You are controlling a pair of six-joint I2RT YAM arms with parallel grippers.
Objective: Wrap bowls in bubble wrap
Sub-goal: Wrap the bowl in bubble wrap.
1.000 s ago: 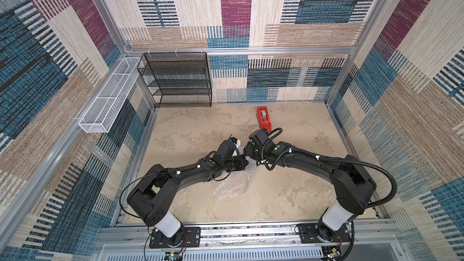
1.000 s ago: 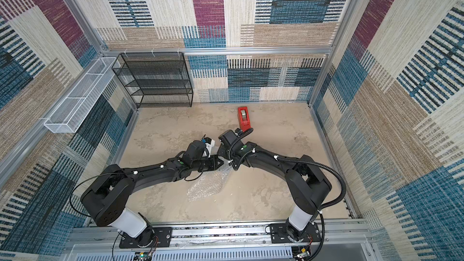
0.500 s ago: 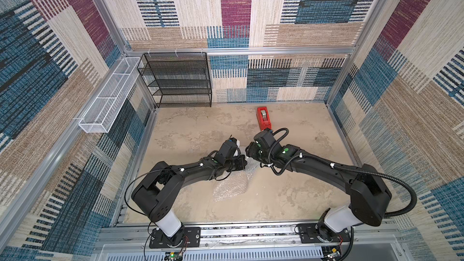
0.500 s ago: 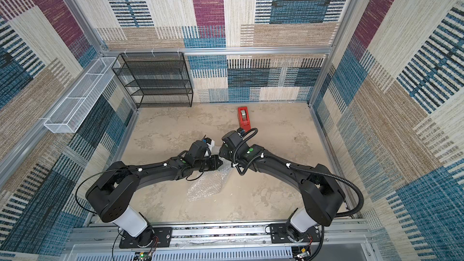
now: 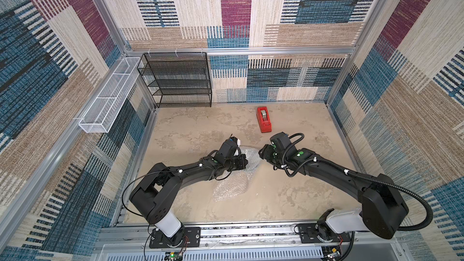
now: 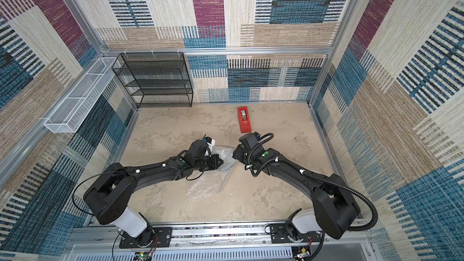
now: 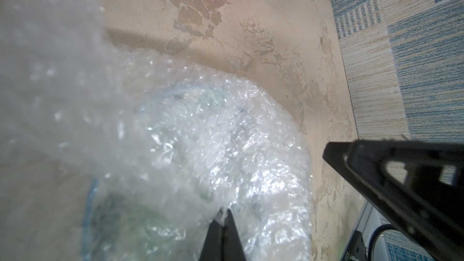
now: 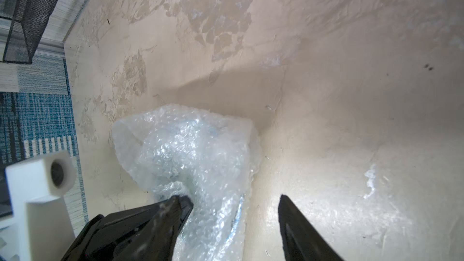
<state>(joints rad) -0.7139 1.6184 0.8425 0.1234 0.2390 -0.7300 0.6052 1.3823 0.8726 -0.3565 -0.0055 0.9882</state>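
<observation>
My left gripper [image 7: 224,218] clenches the bubble wrap [image 8: 190,146] over the bowl [image 7: 195,99]. I see my right gripper [image 8: 233,198] released, just beside that wrap.

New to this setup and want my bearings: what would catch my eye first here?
The crumpled bubble wrap in the middle of the table draws the eye: the left end effector is shut on it and the right end effector stands open beside it. A greenish bowl shows dimly through the wrap. Nearer the back wall, a red tape dispenser stands out.
</observation>
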